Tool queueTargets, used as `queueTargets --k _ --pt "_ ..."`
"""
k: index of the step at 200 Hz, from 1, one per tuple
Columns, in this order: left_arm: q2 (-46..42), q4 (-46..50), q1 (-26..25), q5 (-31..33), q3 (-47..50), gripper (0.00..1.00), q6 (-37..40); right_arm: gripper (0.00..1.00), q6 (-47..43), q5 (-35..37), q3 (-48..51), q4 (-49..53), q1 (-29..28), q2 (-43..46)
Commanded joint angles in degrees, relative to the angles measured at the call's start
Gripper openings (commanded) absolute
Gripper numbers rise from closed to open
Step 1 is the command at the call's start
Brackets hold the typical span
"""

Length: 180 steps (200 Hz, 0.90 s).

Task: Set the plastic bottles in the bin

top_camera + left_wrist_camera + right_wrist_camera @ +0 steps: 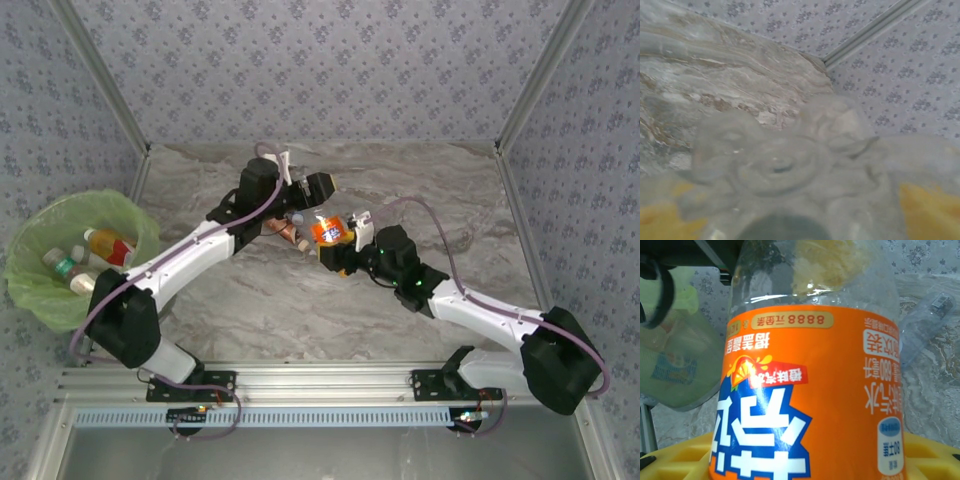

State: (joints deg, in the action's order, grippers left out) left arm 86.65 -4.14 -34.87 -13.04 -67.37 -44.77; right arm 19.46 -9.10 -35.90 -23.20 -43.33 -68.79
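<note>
Right jaws: clamped on orange bottle [330, 231], over mid-bench [300, 300].
Left jaws: clear end of same bottle [780, 170] between pads [927, 207]; grip impossible to tell.
Bin [32, 285]: bottles [108, 246] inside, left of bench.

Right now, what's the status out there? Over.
Right gripper shut on orange-label bottle. Left gripper around clear end of same bottle, grip unclear. Bin far left, bottles inside; left arm crosses the way there.
</note>
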Motion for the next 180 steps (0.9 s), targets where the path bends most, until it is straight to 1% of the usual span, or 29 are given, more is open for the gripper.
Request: queueTargets --k 1,17,27,33,44,55,68,90,118,132,144,163,180 --pt "0.8 -2.8 0.0 1.6 -1.1 0.74 0.5 0.00 -1.1 -0.8 -2.1 -2.7 -0.8 -0.4" --pt "0.5 -2.2 0.0 1.3 -0.6 0.63 1.3 0.00 -1.0 -0.7 -2.3 -2.9 -0.9 -0.5" --pt "-0.1 -2.0 0.0 1.6 -0.1 0.58 1.8 0.04 -0.9 -0.7 -2.4 -3.0 -0.9 -0.8" --pt "-0.5 -2.0 0.0 1.7 0.2 0.55 2.1 0.10 -0.9 -0.8 -2.7 -3.0 -1.0 -1.0" --pt "-1.2 -1.9 0.0 1.7 0.6 0.51 2.7 0.27 -1.1 -0.9 -3.0 -2.7 -0.9 -1.2" --pt "-1.9 -1.5 -0.1 1.9 0.7 0.50 3.4 0.43 -1.3 -1.3 -3.4 -2.3 -0.9 -1.5" --pt "-2.5 -0.9 0.0 2.4 0.7 0.49 4.2 0.54 -1.7 -1.9 -4.0 -1.9 -0.9 -1.6" --pt "-3.5 0.1 0.3 3.3 0.6 0.48 5.1 0.68 -2.6 -3.5 -4.8 -0.6 -0.5 -1.1" --pt "-4.5 0.6 1.2 3.9 0.7 0.47 5.3 0.76 -3.5 -3.4 -4.5 1.2 0.0 0.8" --pt "-4.8 1.1 1.6 4.1 0.7 0.47 5.5 0.86 -4.0 -3.8 -4.6 2.6 0.3 1.8" --pt "-5.2 1.6 1.9 4.5 0.8 0.47 5.7 0.98 -4.3 -3.6 -4.6 3.9 0.6 2.8" --pt "-6.0 2.6 2.5 5.1 0.9 0.47 6.4 0.99 -4.1 -0.8 -4.0 4.9 0.9 4.5" --pt "-7.0 3.8 3.0 6.0 1.2 0.47 7.3 0.99 -2.3 4.7 -2.9 4.7 1.2 6.2"
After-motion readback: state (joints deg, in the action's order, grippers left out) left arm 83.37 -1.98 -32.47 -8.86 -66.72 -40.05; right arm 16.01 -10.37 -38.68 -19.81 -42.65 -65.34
